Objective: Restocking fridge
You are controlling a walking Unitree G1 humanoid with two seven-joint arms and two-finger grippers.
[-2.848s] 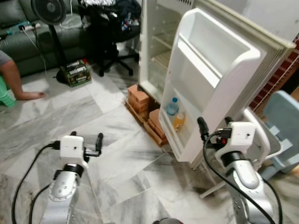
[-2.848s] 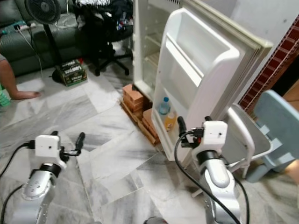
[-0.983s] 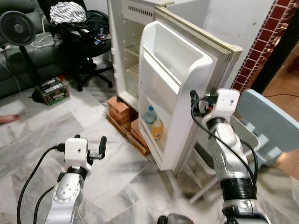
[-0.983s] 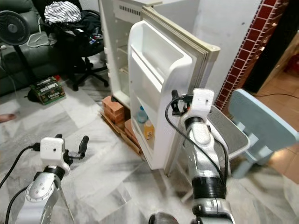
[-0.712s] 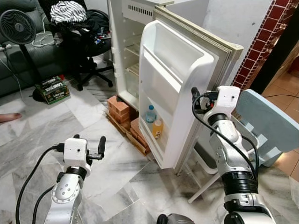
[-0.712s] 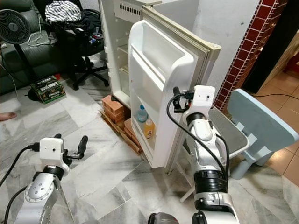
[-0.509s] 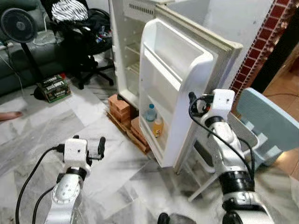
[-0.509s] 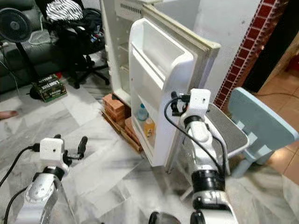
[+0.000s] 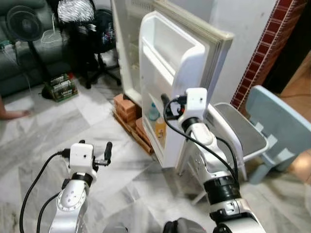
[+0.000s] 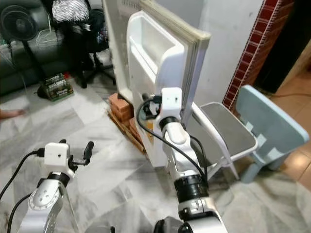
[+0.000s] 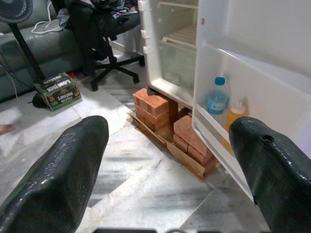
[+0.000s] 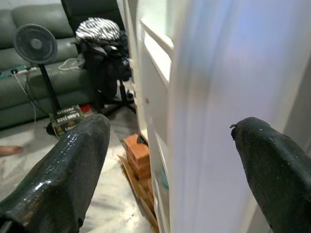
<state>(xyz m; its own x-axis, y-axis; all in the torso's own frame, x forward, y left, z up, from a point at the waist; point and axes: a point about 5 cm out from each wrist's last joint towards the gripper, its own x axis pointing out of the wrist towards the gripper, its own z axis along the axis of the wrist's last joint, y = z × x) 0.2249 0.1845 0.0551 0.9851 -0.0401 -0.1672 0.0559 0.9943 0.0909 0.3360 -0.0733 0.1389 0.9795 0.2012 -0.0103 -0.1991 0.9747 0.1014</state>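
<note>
Two bottles stand in the lowest shelf of the open fridge door (image 9: 170,73): a blue-capped water bottle (image 11: 216,96) and an orange bottle (image 11: 234,115) just beside it. The right claw (image 12: 167,160) is spread, one finger either side of the door's edge. The left claw (image 11: 165,160) (low over the marble floor (image 9: 43,131)) is also spread, holding nothing.

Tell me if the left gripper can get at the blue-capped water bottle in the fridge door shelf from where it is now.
Probably yes. The left gripper is open and low over the floor, and its wrist view shows the water bottle straight ahead between the fingers with nothing between. It would need to advance first.
</note>
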